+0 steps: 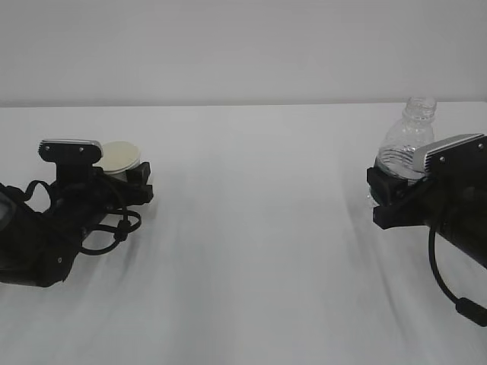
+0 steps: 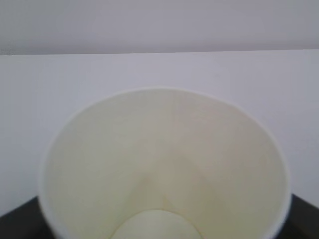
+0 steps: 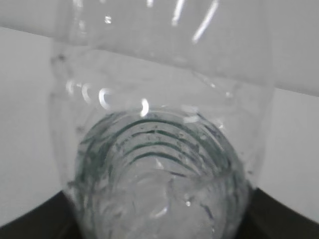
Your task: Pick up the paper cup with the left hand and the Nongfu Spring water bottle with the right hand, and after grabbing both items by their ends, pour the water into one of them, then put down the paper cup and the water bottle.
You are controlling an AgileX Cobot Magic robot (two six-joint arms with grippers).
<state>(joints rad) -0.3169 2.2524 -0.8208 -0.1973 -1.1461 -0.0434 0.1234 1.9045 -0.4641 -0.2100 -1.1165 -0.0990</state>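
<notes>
White paper cup (image 2: 164, 164) dry inside, left jaws around it, right jaws grasping water-holding bottle (image 3: 159, 149)

A white table (image 1: 251, 251) meets a plain pale grey wall (image 1: 228, 46)

Paper cup (image 1: 120, 157) in left gripper (image 1: 141, 182), water bottle (image 1: 407, 141) in right gripper (image 1: 380, 199)

On the bench (image 1: 251, 251), the paper cup (image 1: 120, 157) stands far left; the water bottle (image 1: 407, 141) stands upright far right, well apart.
</notes>
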